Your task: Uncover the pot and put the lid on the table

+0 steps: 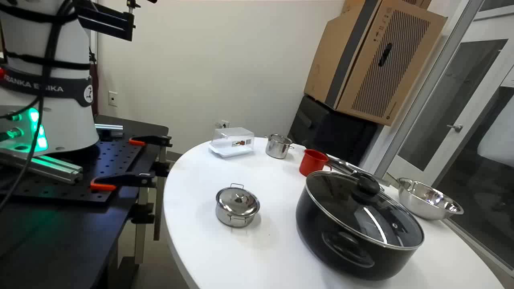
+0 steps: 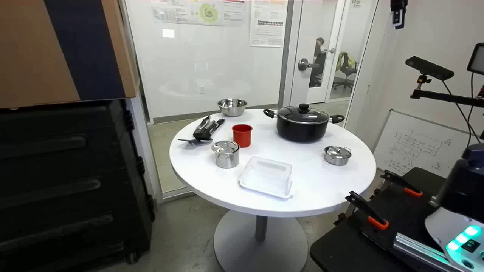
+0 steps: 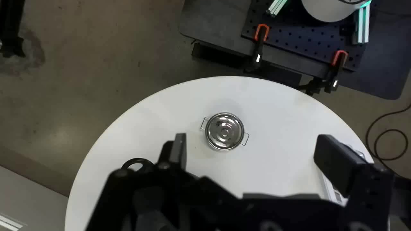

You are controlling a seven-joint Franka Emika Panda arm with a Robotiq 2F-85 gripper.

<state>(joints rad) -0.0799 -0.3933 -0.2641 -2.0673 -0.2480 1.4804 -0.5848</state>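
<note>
The black pot (image 1: 317, 230) stands on the round white table (image 1: 265, 257); it also shows in an exterior view (image 2: 301, 132). The clear glass lid (image 1: 379, 212) with its black knob sits on the pot, and it shows too in an exterior view (image 2: 302, 115). In the wrist view my gripper (image 3: 253, 154) is open, with nothing between its fingers, high above the table (image 3: 279, 106). One handle of the pot (image 3: 137, 160) shows beside the left finger; the gripper hides most of the pot and the lid there.
A small lidded steel container (image 1: 237, 206) stands on the table near the workbench (image 1: 120, 224). A clear plastic box (image 2: 266, 175), a steel cup (image 2: 227, 155), a red cup (image 2: 242, 135), dark utensils (image 2: 206, 130) and a steel bowl (image 2: 232, 107) are also on it.
</note>
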